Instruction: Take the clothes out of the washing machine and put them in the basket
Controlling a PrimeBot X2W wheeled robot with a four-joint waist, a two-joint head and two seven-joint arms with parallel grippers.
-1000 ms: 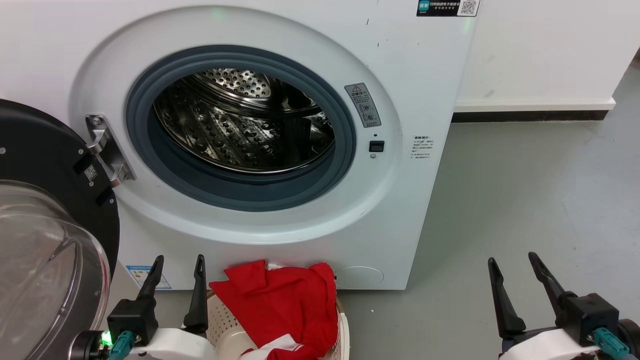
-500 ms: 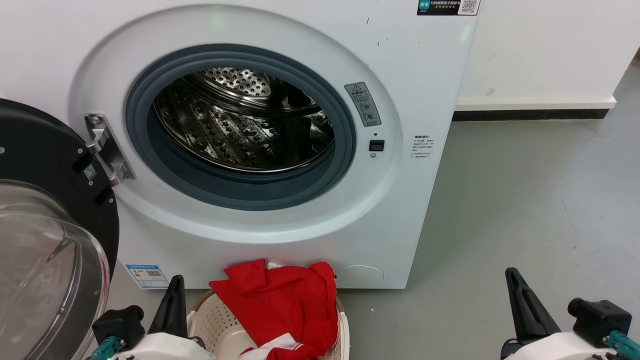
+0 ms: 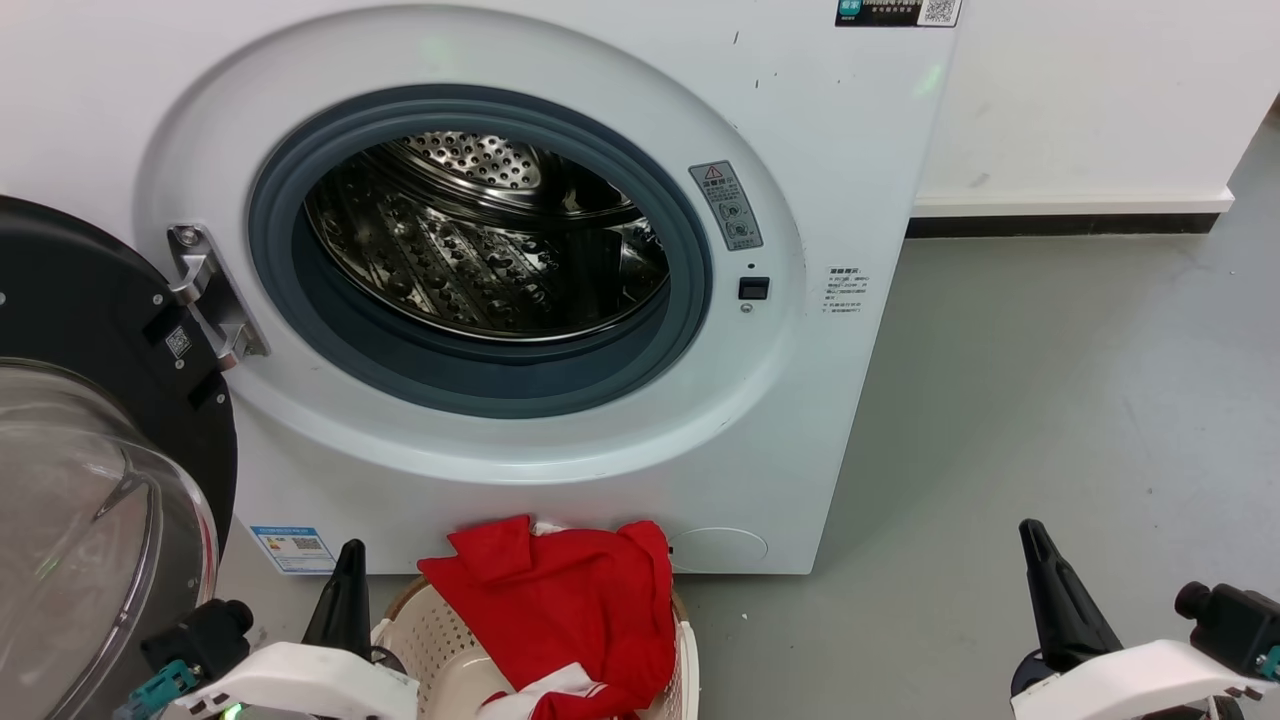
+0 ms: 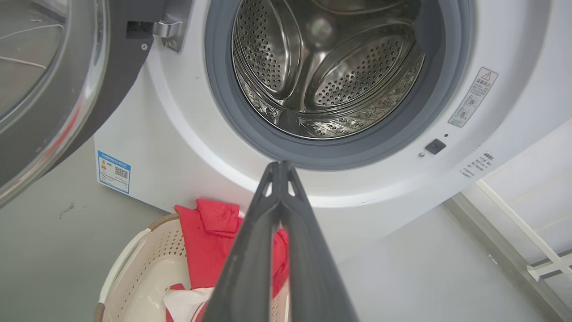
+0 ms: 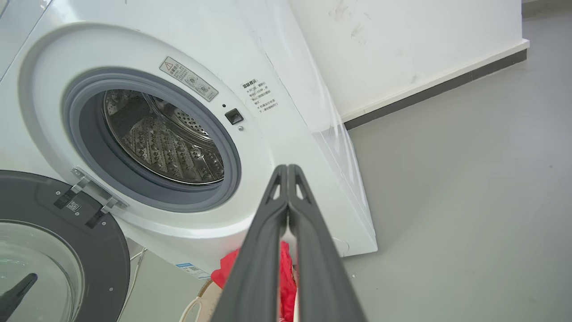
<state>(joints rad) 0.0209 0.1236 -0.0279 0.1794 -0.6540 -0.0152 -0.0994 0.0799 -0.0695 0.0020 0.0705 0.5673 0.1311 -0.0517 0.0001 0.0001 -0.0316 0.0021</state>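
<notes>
On the washing machine: glossy perforated steel drum, matt grey rubber seal. Soft red cloth clothes; perforated cream plastic basket.

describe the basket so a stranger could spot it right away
Find the white washing machine with its door swung open. On the floor just before it sits the basket. It is the cream perforated tub with red clothes heaped inside.
</notes>
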